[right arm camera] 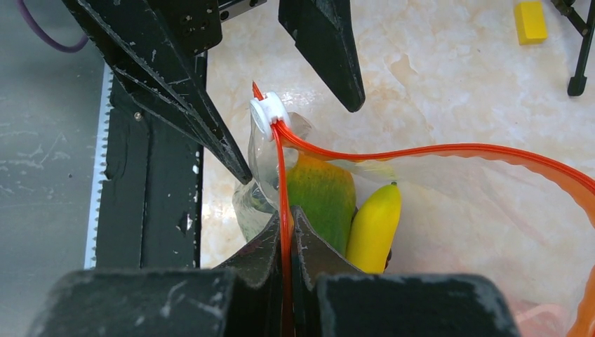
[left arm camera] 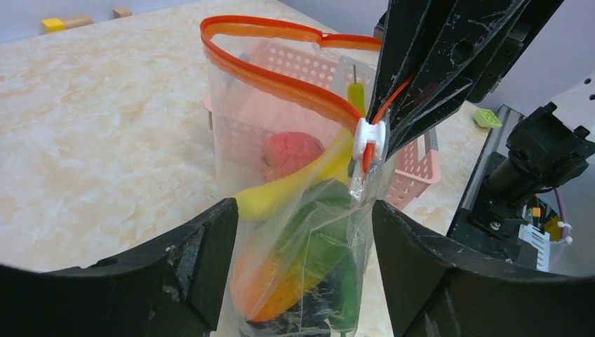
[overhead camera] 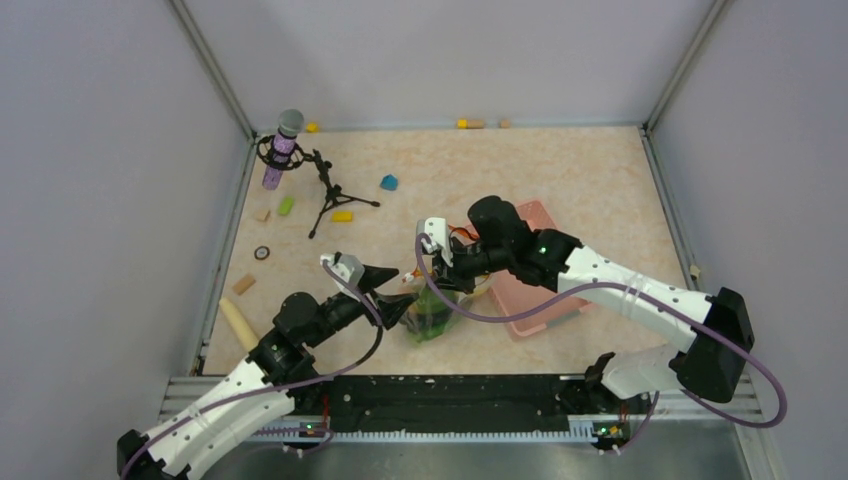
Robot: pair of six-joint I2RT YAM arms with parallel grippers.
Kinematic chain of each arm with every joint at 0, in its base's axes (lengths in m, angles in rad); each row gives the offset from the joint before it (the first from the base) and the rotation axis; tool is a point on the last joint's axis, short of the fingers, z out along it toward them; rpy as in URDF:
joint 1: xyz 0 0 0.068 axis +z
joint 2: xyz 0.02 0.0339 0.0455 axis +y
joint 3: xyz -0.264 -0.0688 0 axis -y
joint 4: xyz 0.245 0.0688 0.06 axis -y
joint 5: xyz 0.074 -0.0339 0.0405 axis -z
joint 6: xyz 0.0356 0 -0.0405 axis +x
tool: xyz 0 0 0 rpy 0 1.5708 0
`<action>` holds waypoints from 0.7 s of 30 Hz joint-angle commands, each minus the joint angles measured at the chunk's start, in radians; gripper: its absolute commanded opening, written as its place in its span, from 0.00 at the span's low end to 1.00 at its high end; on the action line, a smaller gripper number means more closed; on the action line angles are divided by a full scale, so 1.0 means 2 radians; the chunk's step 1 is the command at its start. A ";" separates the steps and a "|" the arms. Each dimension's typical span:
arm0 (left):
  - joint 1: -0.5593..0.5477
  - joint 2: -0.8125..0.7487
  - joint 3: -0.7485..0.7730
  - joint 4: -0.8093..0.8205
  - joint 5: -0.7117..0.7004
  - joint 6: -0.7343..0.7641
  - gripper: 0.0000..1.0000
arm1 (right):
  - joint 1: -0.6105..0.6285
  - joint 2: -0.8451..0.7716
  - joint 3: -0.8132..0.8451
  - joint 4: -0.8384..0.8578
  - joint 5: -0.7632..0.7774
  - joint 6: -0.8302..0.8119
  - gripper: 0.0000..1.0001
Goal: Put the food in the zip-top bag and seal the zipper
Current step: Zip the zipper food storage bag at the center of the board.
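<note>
Clear zip-top bag (overhead camera: pixel 432 318): stands upright on the table (overhead camera: pixel 520 170), about mid-width and toward the near edge, with its mouth gaping at the top.
Zipper (left arm camera: pixel 281 81): the orange-red strip loops open around the mouth. The white slider (left arm camera: pixel 368 138) sits at the near end of the strip.
Food: inside the bag. A yellow banana (left arm camera: pixel 295 184) leans upright with a red tomato (left arm camera: pixel 291 151) behind it. A green-and-orange piece (left arm camera: pixel 302 270) lies lower down. Something dark is at the very bottom, too crumpled over to name.
Right gripper (right arm camera: pixel 286 221): fingers pressed together on the zipper, pinching the strip just beside the slider.
Left gripper (left arm camera: pixel 303 217): fingers spread, one on each side of the bag's lower half and close against the plastic. Cannot tell whether they press it.
Pink basket (overhead camera: pixel 548 292): slatted, lies just right of the bag, partly under the right arm.
Far left of the table: a purple microphone (overhead camera: pixel 284 148) on a black tripod (overhead camera: pixel 328 195). A yellow block (overhead camera: pixel 342 215), a blue block (overhead camera: pixel 389 182) and a green block (overhead camera: pixel 286 205) are scattered near it.
</note>
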 commanded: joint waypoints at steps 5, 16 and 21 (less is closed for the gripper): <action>0.000 0.003 0.017 0.052 0.012 0.017 0.73 | -0.001 -0.004 -0.001 0.028 -0.020 0.002 0.00; 0.000 0.025 0.034 0.059 0.024 0.023 0.62 | -0.001 0.000 -0.006 0.028 -0.024 -0.008 0.00; 0.000 0.022 0.034 0.061 0.035 0.026 0.61 | -0.001 0.002 -0.007 0.021 -0.034 -0.020 0.01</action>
